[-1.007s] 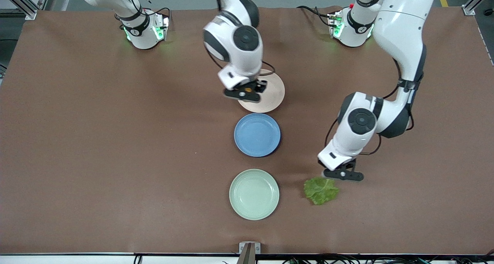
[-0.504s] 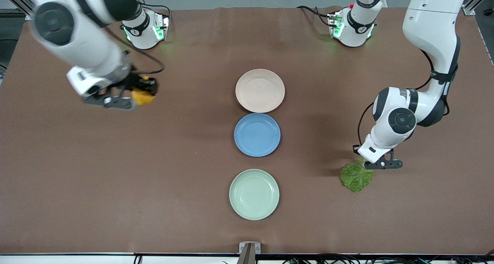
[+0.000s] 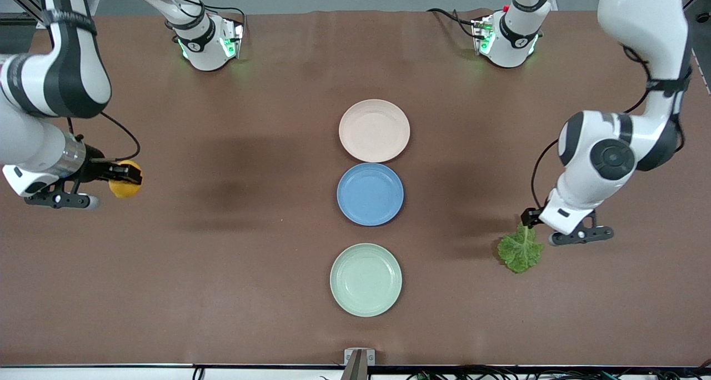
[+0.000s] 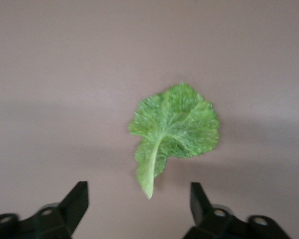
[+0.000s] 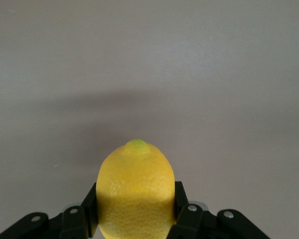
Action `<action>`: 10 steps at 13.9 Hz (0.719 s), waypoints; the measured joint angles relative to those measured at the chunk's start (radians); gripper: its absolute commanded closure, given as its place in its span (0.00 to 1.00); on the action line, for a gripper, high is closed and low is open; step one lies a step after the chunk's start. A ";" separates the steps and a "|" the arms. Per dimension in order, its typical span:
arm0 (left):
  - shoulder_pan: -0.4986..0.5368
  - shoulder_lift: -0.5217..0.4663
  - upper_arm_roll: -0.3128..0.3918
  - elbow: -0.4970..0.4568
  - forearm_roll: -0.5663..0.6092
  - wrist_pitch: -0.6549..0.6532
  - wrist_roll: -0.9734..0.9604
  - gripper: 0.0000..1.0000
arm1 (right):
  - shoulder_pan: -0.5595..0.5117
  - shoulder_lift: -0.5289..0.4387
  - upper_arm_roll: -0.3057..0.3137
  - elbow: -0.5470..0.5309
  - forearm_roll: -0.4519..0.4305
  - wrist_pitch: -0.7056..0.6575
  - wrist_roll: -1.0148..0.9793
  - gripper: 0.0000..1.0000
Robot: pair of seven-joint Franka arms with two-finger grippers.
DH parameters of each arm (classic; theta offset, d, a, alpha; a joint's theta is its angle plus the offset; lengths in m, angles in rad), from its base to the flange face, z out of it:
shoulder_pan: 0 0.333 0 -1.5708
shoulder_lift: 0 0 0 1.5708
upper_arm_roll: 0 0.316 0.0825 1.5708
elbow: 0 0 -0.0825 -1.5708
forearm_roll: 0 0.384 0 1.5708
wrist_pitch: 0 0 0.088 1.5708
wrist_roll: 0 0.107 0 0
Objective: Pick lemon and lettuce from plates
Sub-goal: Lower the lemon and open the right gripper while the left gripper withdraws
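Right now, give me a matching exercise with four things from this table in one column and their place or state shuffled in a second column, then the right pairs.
Things:
1. lemon
2. lettuce
3. mint green plate
4. beige-pink plate

Place or state:
A. bare plate nearest the front camera
B. clamped in the right gripper
C. bare plate nearest the robots' bases
D. lying on the table below the open left gripper

Pairs: 1-B, 2-D, 3-A, 4-C
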 measured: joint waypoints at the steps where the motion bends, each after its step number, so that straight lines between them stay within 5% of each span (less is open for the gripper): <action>1: 0.000 -0.043 -0.001 0.032 0.000 -0.063 0.022 0.00 | -0.019 0.029 0.000 -0.021 -0.001 0.036 -0.015 0.79; 10: 0.027 -0.392 -0.001 0.125 -0.188 -0.541 0.218 0.00 | -0.051 0.294 0.002 -0.030 -0.001 0.242 -0.026 0.78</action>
